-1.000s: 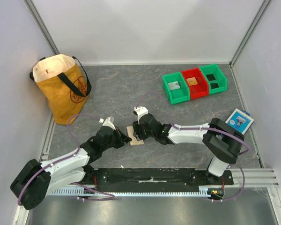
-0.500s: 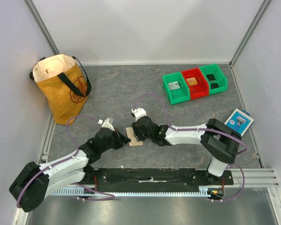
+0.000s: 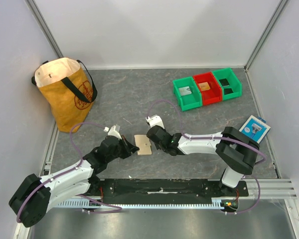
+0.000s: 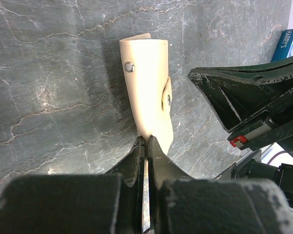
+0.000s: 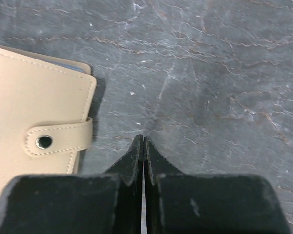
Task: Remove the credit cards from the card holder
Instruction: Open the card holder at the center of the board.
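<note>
The card holder point(image 3: 143, 145) is held tilted, its left edge raised off the worktop point(image 3: 129, 99), between the two arms. The left end effector point(image 4: 145, 141) is pinched narrow on the holder's near edge and has not let go over the last second, so the holder stays pinned in place.

The change is on the other side. A second ago the right end effector point(image 3: 153, 140) sat over the holder's right half with its jaws partly apart. Now it has slid off to just beside the holder's right edge and snapped fully together. The right wrist view shows its fingers point(image 5: 136, 156) touching each other over bare worktop, with nothing between them.

The small tab point(image 5: 58, 139) lies flat across the holder's face with its snap apparently fastened, and no credit cards show anywhere at the holder. My reading is that the try at the tab came away empty. The holder looks shut, the cards are presumably inside, and the right arm needs to reopen and approach the tab again.
</note>
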You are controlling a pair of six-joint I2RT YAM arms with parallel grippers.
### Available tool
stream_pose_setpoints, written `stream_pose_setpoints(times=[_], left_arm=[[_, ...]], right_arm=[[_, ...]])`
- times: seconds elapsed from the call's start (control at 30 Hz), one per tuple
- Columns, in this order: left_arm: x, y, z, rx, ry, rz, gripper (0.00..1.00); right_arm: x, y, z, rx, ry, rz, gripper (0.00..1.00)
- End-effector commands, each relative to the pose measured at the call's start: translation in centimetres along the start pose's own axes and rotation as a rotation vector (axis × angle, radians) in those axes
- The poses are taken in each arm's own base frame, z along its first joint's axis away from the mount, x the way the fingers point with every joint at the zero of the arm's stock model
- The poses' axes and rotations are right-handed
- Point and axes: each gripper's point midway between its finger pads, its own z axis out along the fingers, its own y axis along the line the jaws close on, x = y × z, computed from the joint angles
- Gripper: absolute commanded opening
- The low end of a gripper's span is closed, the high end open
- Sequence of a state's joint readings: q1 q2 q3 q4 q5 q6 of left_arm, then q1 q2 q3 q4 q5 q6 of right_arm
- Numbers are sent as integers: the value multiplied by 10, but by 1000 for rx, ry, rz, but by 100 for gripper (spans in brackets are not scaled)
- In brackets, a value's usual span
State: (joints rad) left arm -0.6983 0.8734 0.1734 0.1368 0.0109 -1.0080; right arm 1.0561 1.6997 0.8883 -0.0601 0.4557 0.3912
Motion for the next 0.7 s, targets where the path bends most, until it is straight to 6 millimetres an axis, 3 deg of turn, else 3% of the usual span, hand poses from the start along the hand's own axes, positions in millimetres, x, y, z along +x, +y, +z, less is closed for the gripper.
stream_pose_setpoints(times=[0.0, 0.07, 0.17, 0.23, 0.4, 0.67], left_arm=[[-6, -9, -2, 31, -23, 36, 2], [-7, -10, -2, 31, -25, 39, 2], [-7, -10, -1, 30, -22, 40, 2], [-8, -11, -1, 33, -23, 43, 2], [-6, -10, -1, 28, -14, 43, 2], [-6, -10, -1, 27, -10, 53, 2]], right_arm=[[-19, -9, -16, 15, -66, 0, 2], [-25, 11, -26, -112, -88, 9, 16], [-51, 43, -43, -308, -182, 17, 36], [-58, 55, -47, -381, -208, -10, 42], [-49, 76, -42, -490, -189, -140, 44], [-36, 76, -28, -495, -165, -213, 47]])
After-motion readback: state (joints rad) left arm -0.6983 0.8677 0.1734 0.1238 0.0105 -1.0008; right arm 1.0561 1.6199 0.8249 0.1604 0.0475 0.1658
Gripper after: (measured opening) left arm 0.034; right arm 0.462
